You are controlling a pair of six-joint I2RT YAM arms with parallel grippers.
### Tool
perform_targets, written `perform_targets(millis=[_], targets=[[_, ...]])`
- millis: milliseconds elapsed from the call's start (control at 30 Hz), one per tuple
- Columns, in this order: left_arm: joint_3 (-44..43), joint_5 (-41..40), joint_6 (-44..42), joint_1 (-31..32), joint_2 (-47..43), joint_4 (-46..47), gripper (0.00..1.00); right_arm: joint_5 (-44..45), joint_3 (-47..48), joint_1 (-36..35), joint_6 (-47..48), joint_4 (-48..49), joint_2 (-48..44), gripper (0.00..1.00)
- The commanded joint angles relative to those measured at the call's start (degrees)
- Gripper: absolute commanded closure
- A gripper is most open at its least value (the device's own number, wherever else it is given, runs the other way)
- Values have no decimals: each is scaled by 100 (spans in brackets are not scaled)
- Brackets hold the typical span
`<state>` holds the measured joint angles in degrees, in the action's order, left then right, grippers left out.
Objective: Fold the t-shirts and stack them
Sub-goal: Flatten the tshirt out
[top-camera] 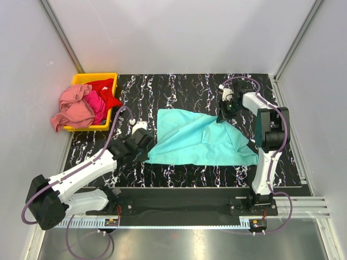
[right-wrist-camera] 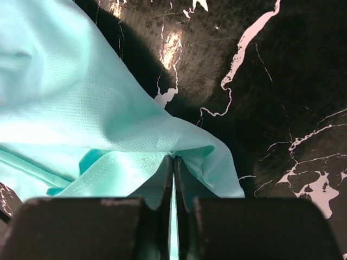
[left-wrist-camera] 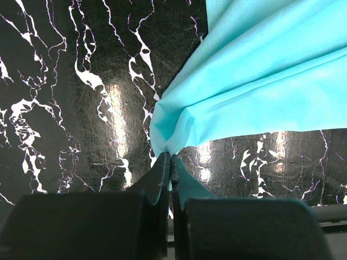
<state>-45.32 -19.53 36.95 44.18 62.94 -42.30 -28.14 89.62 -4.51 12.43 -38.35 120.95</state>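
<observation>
The turquoise t-shirt (top-camera: 195, 138) lies rumpled across the middle of the counter (top-camera: 179, 89). The left jaws are clamped on its near-left corner and the right jaws on its far-right edge. The pink t-shirt (top-camera: 75, 107), magenta t-shirt (top-camera: 97, 105) and red t-shirt (top-camera: 106, 88) are heaped, apparently unfolded, in the yellow bin (top-camera: 111, 75) at far left.

turquoise t-shirt (right-wrist-camera: 81, 108): soft matt cloth; up close I see a fine pinhole weave.
tabletop (left-wrist-camera: 65, 108): hard, smooth, black with white marble veins; glossy, it throws back the lamps.
my fingers (left-wrist-camera: 81, 227): black, matt, plastic by the look.
bin (top-camera: 97, 77): smooth yellow plastic.
shirts in the bin (top-camera: 81, 105): pink and red cloth, matt, crumpled.
near sheet (top-camera: 179, 244): bare metal, dull brushed sheen.
</observation>
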Motion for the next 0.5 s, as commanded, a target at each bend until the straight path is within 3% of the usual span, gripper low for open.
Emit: perform_targets(millis=[0,200,300,467], targets=[[-3,19,-83,-24,-45,205,100,-201,169,-6,93,91,-168,100],[-248,-59,-126,-24,-89,109,100,-227,46,-6,-73,292,-659,100],[-661,-331,-196,-24,-54,-23,100,203,55,-6,-450,425,-1186,100],[-2285,-1374,-486,-24,314,-549,100,932,310,-14,-1198,416,-2319,100]])
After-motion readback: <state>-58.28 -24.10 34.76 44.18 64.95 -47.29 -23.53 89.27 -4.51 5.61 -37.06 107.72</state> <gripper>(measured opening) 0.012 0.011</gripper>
